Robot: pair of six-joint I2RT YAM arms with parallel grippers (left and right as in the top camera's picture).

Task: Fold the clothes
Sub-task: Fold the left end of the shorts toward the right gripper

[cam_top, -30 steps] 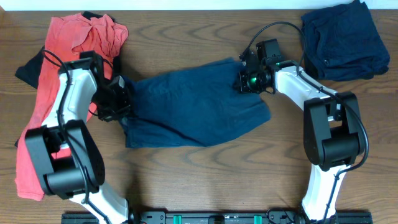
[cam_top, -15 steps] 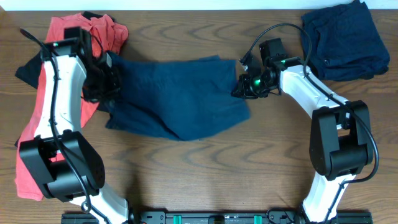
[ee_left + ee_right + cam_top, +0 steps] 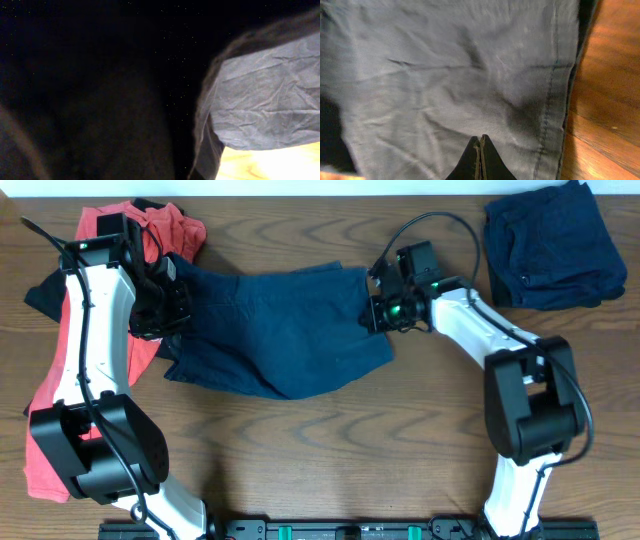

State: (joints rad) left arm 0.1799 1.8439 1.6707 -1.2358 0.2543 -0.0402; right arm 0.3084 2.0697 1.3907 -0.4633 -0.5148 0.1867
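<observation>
The navy garment (image 3: pixel 275 330) now lies further left on the bench (image 3: pixel 330 450), both arms shifted with it. Its long axis runs left-right between them: right jaws pinched together on its right hem; left jaws at its left end, grip unseeable.

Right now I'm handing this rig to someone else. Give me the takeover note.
Left gripper: at the left edge of the navy garment; its wrist view is too dark to tell open or shut.
Right gripper: shut, apparently pinching the garment's right edge.
Navy garment: spread mid-table, wrinkled, unfolded. Red garment heaped far left over a black garment. Folded dark pile at top right.
Done: that one pile.
Left: fold navy, then red and black.
</observation>
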